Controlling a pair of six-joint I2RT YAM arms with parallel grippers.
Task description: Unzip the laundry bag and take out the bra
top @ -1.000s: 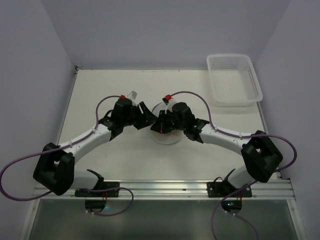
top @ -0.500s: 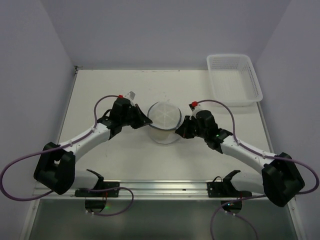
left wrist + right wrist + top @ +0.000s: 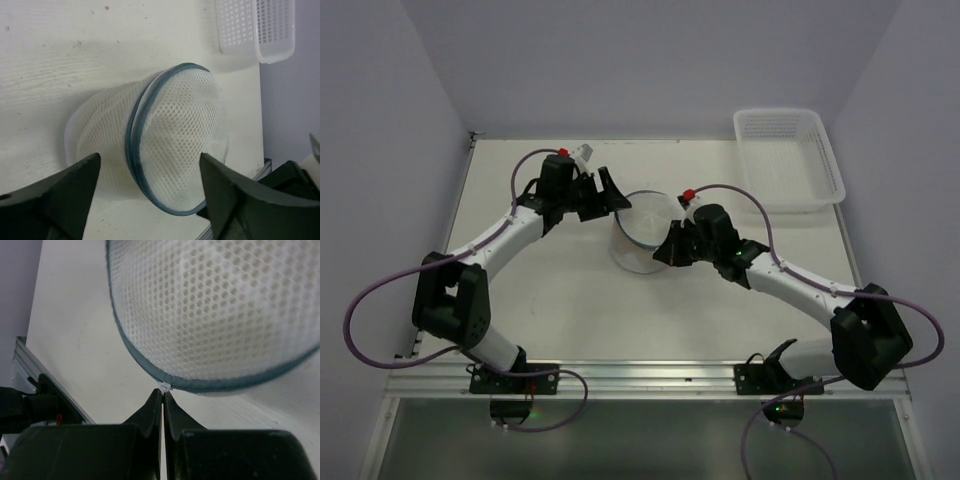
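Note:
The laundry bag (image 3: pixel 642 232) is a round white mesh pouch with dark hoop rims, lying tilted on the table. In the left wrist view the laundry bag (image 3: pixel 172 132) fills the middle, framed by my open left gripper (image 3: pixel 149 160), whose fingers are apart from it. From above, the left gripper (image 3: pixel 609 196) sits at the bag's far left side. My right gripper (image 3: pixel 666 250) is at the near right rim. Seen from its own wrist, the right gripper (image 3: pixel 163 393) is shut on the small white zipper pull (image 3: pixel 164 386) below the bag (image 3: pixel 215 305). The bra is hidden; only a pale mass shows through the mesh.
A white plastic lattice basket (image 3: pixel 789 158) stands at the table's back right corner, and the basket (image 3: pixel 255 27) also shows at the top of the left wrist view. Grey walls close in the table on three sides. The arms' bases are along the near edge.
The left gripper has let go, opened and moved toward the back left. The right gripper has moved left to the bag's rim, staying shut. The bag has shifted slightly back and tilted.

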